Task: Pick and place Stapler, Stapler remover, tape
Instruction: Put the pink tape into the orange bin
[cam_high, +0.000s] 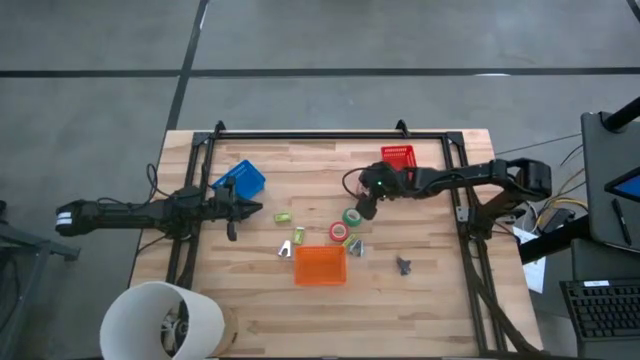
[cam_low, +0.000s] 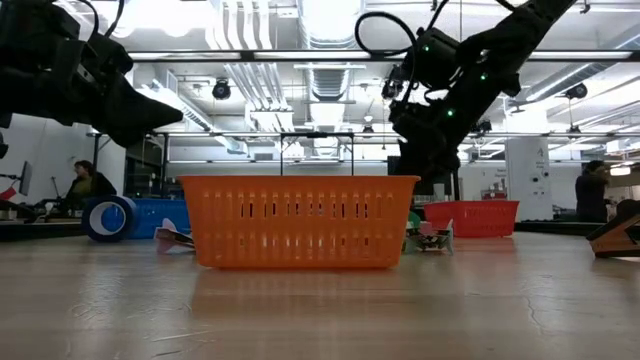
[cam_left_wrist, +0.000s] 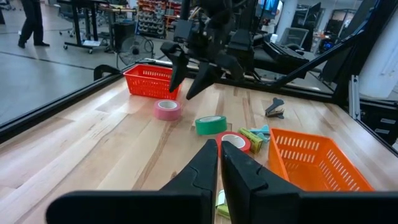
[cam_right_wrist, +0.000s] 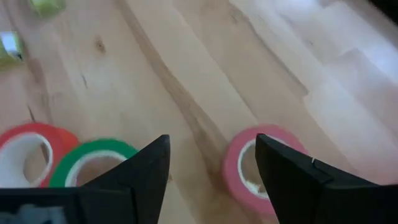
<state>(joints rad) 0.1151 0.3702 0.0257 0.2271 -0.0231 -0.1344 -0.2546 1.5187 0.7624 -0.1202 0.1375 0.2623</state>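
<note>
Pale wooden worktop (cam_high: 250, 290) near right edge: right gripper (cam_right_wrist: 211, 177) partly open, empty, above pinkish-red tape ring (cam_right_wrist: 258, 168). Green (cam_high: 352, 217) and red (cam_high: 338, 232) tape rings unplaced, orange plastic basket (cam_high: 320, 266) empty. Left gripper (cam_left_wrist: 219, 149) closed, empty, idle near left edge.

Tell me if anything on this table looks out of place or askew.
One thing: the blue basket sits turned at an angle near the left pincer, unlike the straighter orange basket and red basket. The right pincer, open, hangs over the pinkish-red tape; the green tape and red tape lie flat.
</note>
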